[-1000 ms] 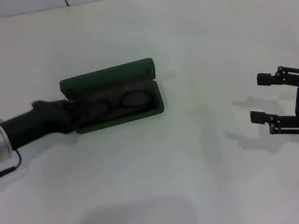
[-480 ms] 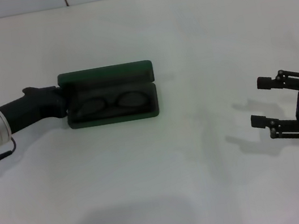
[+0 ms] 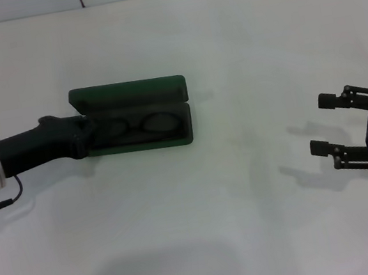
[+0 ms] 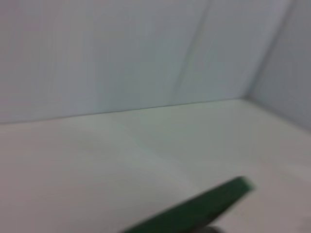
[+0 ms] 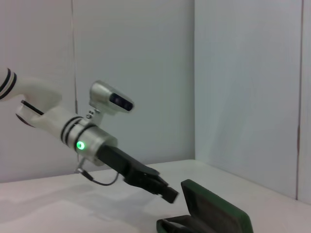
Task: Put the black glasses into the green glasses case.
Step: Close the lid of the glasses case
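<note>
From my right wrist I see my left gripper (image 5: 167, 194) reaching down to the open green glasses case (image 5: 214, 211) on the white table (image 5: 48, 204), beside its raised lid.

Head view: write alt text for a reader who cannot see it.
The green glasses case lies open on the white table with the black glasses inside. The left gripper is at the case's left end, and the right gripper hovers far off to the right, jaws open.
</note>
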You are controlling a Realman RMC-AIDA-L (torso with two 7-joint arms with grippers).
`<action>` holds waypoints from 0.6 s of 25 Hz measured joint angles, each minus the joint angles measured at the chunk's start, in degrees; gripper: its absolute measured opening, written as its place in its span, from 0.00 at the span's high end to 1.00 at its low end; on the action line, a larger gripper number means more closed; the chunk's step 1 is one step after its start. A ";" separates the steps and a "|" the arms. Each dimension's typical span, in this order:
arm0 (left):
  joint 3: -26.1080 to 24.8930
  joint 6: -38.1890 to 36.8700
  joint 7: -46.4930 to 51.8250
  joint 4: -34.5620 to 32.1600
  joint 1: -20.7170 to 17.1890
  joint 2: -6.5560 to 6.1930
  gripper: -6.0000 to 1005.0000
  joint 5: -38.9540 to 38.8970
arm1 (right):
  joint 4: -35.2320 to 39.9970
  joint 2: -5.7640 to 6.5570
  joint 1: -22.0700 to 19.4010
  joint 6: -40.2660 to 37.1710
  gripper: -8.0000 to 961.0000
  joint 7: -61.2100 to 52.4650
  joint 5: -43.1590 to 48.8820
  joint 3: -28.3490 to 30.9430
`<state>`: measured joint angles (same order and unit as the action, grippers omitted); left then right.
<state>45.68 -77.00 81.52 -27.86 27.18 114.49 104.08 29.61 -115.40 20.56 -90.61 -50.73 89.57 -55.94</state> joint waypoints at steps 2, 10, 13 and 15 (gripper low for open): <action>-0.09 -2.94 4.53 -2.01 -0.64 0.10 0.96 0.00 | 0.00 0.00 -0.11 0.03 0.22 0.02 -0.19 0.08; 0.96 1.47 22.91 -19.09 -2.17 5.42 0.96 0.05 | -0.05 0.00 0.20 0.76 0.22 0.02 -0.33 0.13; 5.79 8.55 31.13 -22.95 -1.64 5.58 0.96 -0.23 | -0.48 0.01 0.29 0.93 0.22 0.02 -0.41 0.17; 10.44 15.32 36.11 -24.76 -1.43 5.59 0.96 -0.21 | -0.56 0.00 0.19 0.95 0.22 0.02 -0.45 0.22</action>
<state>56.12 -61.68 117.63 -52.61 25.75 120.07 103.87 29.05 -115.40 20.75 -89.66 -50.71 89.12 -55.72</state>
